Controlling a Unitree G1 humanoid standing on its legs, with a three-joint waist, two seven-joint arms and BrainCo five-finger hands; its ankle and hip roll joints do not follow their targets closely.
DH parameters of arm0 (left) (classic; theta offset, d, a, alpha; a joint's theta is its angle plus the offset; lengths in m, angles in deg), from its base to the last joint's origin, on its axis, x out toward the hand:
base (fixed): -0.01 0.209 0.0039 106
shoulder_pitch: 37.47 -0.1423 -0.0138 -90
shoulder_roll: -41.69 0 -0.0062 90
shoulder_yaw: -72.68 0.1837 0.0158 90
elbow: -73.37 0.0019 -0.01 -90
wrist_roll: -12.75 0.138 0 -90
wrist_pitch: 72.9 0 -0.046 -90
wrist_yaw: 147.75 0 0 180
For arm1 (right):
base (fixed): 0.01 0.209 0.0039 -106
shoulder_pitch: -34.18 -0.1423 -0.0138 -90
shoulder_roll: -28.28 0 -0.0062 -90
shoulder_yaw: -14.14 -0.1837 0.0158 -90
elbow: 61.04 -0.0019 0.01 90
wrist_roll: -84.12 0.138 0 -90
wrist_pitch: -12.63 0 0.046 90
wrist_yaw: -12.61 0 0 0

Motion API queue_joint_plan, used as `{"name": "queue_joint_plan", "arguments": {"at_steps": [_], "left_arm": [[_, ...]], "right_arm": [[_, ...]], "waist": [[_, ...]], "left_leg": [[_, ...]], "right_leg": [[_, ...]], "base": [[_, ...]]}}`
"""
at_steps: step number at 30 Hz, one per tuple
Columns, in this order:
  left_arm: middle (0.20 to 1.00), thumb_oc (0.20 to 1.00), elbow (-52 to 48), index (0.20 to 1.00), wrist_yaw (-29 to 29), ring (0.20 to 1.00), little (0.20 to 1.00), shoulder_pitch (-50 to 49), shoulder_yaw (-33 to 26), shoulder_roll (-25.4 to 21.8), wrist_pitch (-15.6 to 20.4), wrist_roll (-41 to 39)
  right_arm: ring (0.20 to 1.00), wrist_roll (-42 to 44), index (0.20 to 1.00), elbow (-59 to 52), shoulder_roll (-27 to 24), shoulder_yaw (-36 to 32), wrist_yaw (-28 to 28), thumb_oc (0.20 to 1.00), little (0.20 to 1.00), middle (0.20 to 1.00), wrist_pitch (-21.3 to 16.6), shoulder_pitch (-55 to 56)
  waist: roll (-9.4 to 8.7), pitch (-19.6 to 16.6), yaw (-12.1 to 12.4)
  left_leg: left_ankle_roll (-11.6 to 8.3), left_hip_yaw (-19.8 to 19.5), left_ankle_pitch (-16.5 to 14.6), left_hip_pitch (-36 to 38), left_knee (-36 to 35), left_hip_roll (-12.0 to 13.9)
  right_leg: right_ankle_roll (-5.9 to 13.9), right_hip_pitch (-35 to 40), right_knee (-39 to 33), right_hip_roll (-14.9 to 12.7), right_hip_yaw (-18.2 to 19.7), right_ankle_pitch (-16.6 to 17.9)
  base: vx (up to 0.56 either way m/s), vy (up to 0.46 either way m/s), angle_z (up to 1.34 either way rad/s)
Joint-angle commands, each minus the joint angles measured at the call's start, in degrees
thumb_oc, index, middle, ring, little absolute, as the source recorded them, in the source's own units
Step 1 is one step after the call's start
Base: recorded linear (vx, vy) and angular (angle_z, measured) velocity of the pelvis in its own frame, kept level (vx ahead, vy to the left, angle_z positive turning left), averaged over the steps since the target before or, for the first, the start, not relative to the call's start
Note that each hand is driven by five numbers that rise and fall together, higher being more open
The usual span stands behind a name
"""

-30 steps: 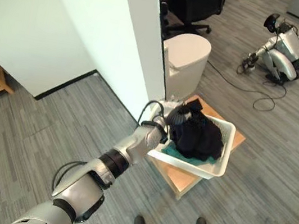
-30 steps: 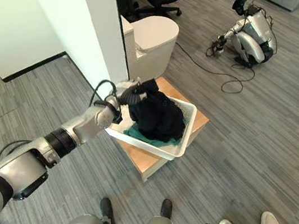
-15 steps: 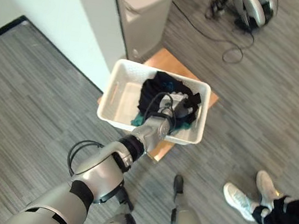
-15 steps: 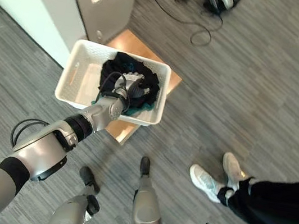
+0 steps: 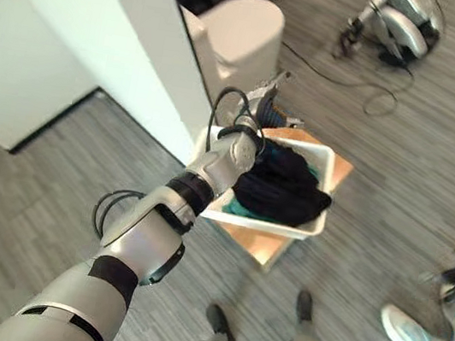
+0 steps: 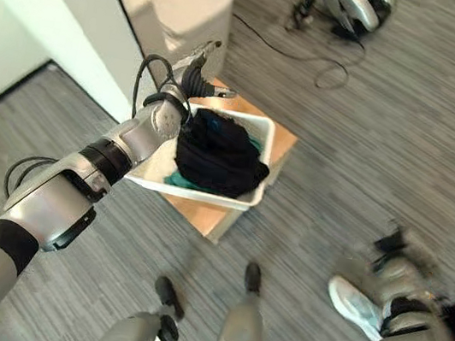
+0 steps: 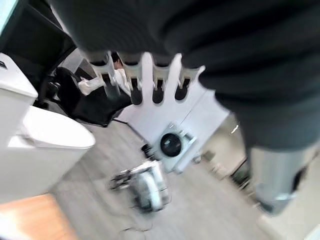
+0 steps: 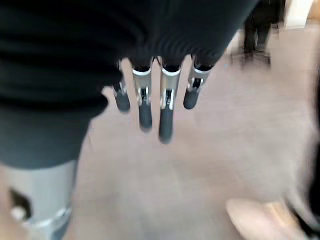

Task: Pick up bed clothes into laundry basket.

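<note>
Grey wood-plank flooring (image 5: 60, 187) runs under everything you see, with a white wall corner (image 5: 135, 43) at ten o'clock and a white lidded bin (image 5: 244, 39) standing against it at twelve. Just below the bin sits a low wooden stand (image 5: 272, 245), and on it rests your white laundry basket (image 5: 320, 159). The bed clothes (image 5: 281, 188) are already in the basket: a dark heap filling its three-o'clock half, with a strip of teal fabric (image 5: 238, 210) showing beneath at the near edge.

Your left hand (image 6: 198, 71) hangs above the basket's far rim, at about eleven o'clock from the heap, apart from the cloth. Its fingers (image 7: 142, 85) are spread straight and wide, carrying nothing. Your right hand (image 8: 150, 95) points at bare floor with its fingers extended and relaxed, also empty.

Off at one o'clock, well apart from the basket, another silver robot (image 5: 402, 25) lies on the floor with a black cord (image 5: 369, 93) trailing from it. At four o'clock you can see a person's pale shoe (image 5: 414, 334) on the planks.
</note>
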Motion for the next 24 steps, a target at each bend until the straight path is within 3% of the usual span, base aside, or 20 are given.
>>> {"name": "queue_joint_plan", "arguments": {"at_steps": [1,2,5,10,11,12,13,14,15,16,18,19,20,21,23,24], "left_arm": [[1.0,1.0,-0.55,1.0,1.22,1.0,1.0,8.81,3.12,-1.65,5.47,-5.66],[1.0,1.0,-3.26,1.0,0.5,1.0,1.0,10.86,4.18,-3.73,6.01,-5.88],[1.0,1.0,-6.25,1.0,-0.52,1.0,1.0,12.35,3.85,-6.75,6.65,-7.41],[1.0,1.0,-16.49,1.0,-3.41,1.0,1.0,10.66,-1.92,-16.48,8.43,-9.93],[1.0,1.0,-19.29,1.0,-3.94,1.0,1.0,8.05,-4.5,-18.96,8.46,-10.0],[1.0,1.0,-24.39,1.0,-4.04,1.0,1.0,3.93,-8.09,-25.24,8.06,-10.18],[1.0,1.0,-37.32,1.0,-4.64,1.0,1.0,-16.39,-22.15,-31.51,8.16,-7.24],[1.0,1.0,-41.75,1.0,-3.72,1.0,1.0,-32.08,-33.02,-32.89,7.29,-5.76],[1.0,1.0,-42.67,1.0,-3.19,1.0,1.0,-40.39,-38.95,-35.35,8.62,-7.3],[1.0,1.0,-40.29,1.0,-3.99,1.0,1.0,-45.62,-44.53,-39.35,8.73,-9.06],[1.0,1.0,-40.55,1.0,-4.54,1.0,1.0,-47.8,-46.45,-40.19,8.49,-8.77],[1.0,1.0,-41.07,1.0,-6.3,1.0,1.0,-54.05,-50.22,-35.36,7.9,-8.61],[1.0,1.0,-41.32,1.0,-6.33,1.0,1.0,-54.46,-50.57,-35.27,7.84,-8.54],[1.0,1.0,-37.94,1.0,-8.79,1.0,1.0,-54.05,-50.58,-30.42,6.8,-7.24],[1.0,1.0,-35.02,1.0,-8.28,1.0,1.0,-55.2,-49.43,-27.22,6.79,-8.72],[1.0,1.0,-34.82,1.0,-8.2,1.0,1.0,-55.4,-49.46,-27.28,6.99,-8.87]], "right_arm": [[1.0,0.82,1.0,0.99,-6.59,6.82,0.38,1.0,1.0,1.0,0.51,-8.16],[1.0,1.2,1.0,0.73,-8.04,11.77,0.39,1.0,1.0,1.0,0.22,-16.99],[1.0,1.94,1.0,0.16,-6.31,16.53,0.19,1.0,1.0,1.0,0.0,-25.86],[1.0,7.43,1.0,-9.66,3.57,17.84,-1.28,1.0,1.0,1.0,-1.96,-35.32],[1.0,7.68,1.0,-12.86,5.78,17.25,-1.38,1.0,1.0,1.0,-2.03,-35.13],[1.0,12.85,1.0,-31.32,0.1,16.18,-0.79,1.0,1.0,1.0,-4.46,-36.83],[1.0,10.62,1.0,-58.84,-5.14,-4.39,0.09,1.0,1.0,1.0,-7.26,-1.79],[1.0,9.58,1.0,-73.05,-1.63,-18.14,3.71,1.0,1.0,1.0,-11.45,22.6],[1.0,8.33,1.0,-81.66,1.03,-23.48,7.43,1.0,1.0,1.0,-14.0,35.02],[1.0,5.36,1.0,-88.71,3.42,-22.42,11.5,1.0,1.0,1.0,-16.64,41.5],[1.0,4.78,1.0,-89.57,5.5,-19.7,12.05,1.0,1.0,1.0,-17.23,40.77],[1.0,4.35,1.0,-90.68,10.85,-16.67,11.56,1.0,1.0,1.0,-17.44,40.23],[1.0,4.29,1.0,-90.63,10.83,-16.41,11.52,1.0,1.0,1.0,-17.45,40.06],[1.0,1.82,1.0,-90.42,13.53,-14.81,10.6,1.0,1.0,1.0,-16.23,39.61],[1.0,-0.02,1.0,-88.86,15.92,-15.01,8.64,1.0,1.0,1.0,-15.55,39.13],[1.0,-0.28,1.0,-88.71,15.98,-14.67,8.41,1.0,1.0,1.0,-15.58,39.12]], "waist": [[-3.38,-6.75,2.14],[-3.5,-8.26,3.41],[-3.37,-9.41,4.6],[-3.14,-11.66,8.75],[-3.23,-12.11,9.64],[-3.41,-12.97,9.34],[-2.95,-13.28,7.97],[-2.64,-13.54,7.49],[-2.31,-14.33,7.1],[-1.54,-15.07,7.71],[-1.68,-15.32,8.16],[-1.89,-14.56,10.58],[-1.84,-14.59,10.24],[-2.21,-14.35,9.76],[-3.22,-13.95,6.52],[-3.21,-13.9,6.43]], "left_leg": [[-5.02,-1.55,-7.31,2.47,0.66,4.24],[-5.17,-2.07,-7.26,3.08,0.66,4.24],[-5.24,-2.5,-6.98,3.34,0.66,4.28],[-5.49,-4.32,-6.88,4.41,0.66,4.24],[-5.52,-4.84,-6.43,4.33,0.66,4.3],[-5.65,-4.71,-6.17,4.26,0.66,4.51],[-5.5,-4.55,-6.14,4.66,0.66,4.58],[-5.41,-4.15,-6.22,5.05,0.66,4.75],[-5.24,-3.89,-6.08,4.79,0.66,4.88],[-4.98,-3.96,-6.44,4.99,0.66,4.9],[-5.02,-4.32,-6.35,4.64,0.66,4.97],[-5.33,-4.97,-5.52,3.81,0.66,5.4],[-5.29,-5.15,-5.12,3.54,0.66,5.41],[-4.77,2.72,-2.77,3.65,0.88,8.03],[-3.65,17.97,-3.99,6.68,2.52,12.05],[-3.7,18.16,-4.19,7.05,2.54,12.07]], "right_leg": [[3.0,0.73,0.71,-1.13,-2.43,-6.35],[3.03,1.77,0.71,-1.12,-3.03,-6.53],[2.92,2.53,0.71,-1.13,-3.52,-6.55],[2.59,4.98,0.71,-0.89,-5.15,-7.51],[2.34,5.3,0.71,-0.84,-5.51,-7.48],[2.27,5.08,0.71,-0.72,-5.56,-7.46],[2.24,5.23,0.71,-0.38,-5.22,-7.46],[2.25,5.38,0.71,-0.28,-4.78,-7.76],[2.16,4.91,0.71,-0.11,-4.52,-7.73],[2.33,4.98,0.71,-0.13,-4.24,-7.88],[2.35,4.88,0.71,-0.27,-4.69,-7.8],[2.24,5.81,0.71,-0.98,-7.17,-8.4],[2.13,5.67,0.71,-0.96,-7.33,-8.14],[1.88,6.42,0.71,-2.69,-12.6,-8.05],[1.54,7.46,1.06,-5.57,-19.47,-7.95],[1.56,7.8,1.05,-5.55,-19.56,-8.11]], "base": [[0.14,-0.041,0.18],[0.1,-0.034,0.13],[0.07,-0.034,0.09],[0.04,-0.039,0.09],[0.05,-0.035,0.09],[0.05,-0.035,0.2],[0.06,-0.002,0.27],[0.03,0.008,0.29],[-0.02,0.025,0.19],[-0.01,0.016,0.11],[-0.08,0.019,-0.04],[-0.14,0.021,0.05],[-0.24,0.082,0.41],[-0.23,0.061,0.78],[-0.25,0.087,1.43],[-0.1,0.051,1.73]]}}
